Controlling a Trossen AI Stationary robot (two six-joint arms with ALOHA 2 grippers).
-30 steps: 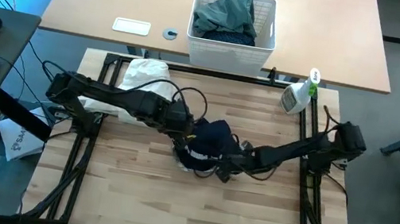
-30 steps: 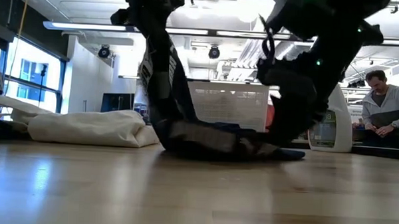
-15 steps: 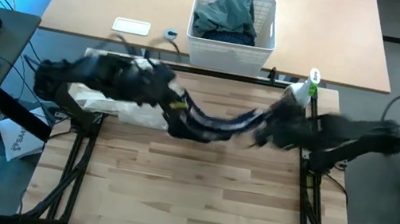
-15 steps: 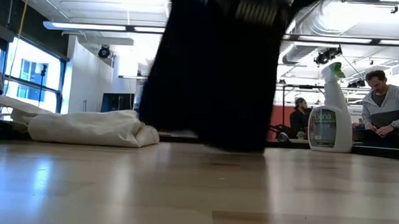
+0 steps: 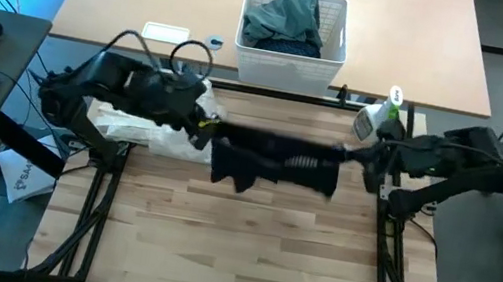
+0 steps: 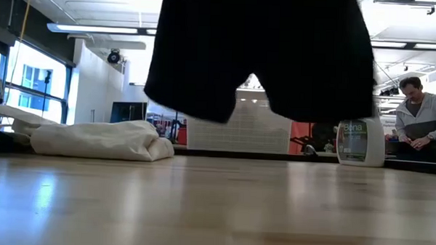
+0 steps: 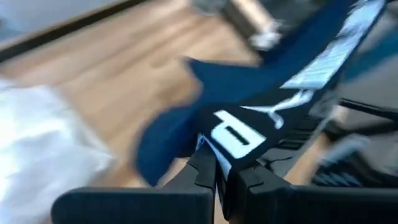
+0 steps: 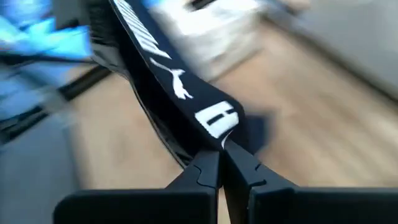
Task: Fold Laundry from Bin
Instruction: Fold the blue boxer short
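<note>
Black Puma piece (image 5: pixel 274 160) stretched taut above table (image 5: pixel 244 251), pinched shut at 9 by left gripper (image 5: pixel 205 126), at 3 by right gripper (image 5: pixel 346 154); bare wood toward 6.

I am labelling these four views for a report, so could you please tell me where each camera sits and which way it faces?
High view: above the table, looking straight down; both arms show, left gripper and right gripper stretching the black shorts between them.
Low view: at tabletop height, looking level across; the shorts hang above the table; no arm shows.
Left wrist view: on the left arm, past its shut gripper clamping the waistband.
Right wrist view: on the right arm, past its shut gripper, likewise.
Shared: high and low views both show the white bin and spray bottle.
</note>
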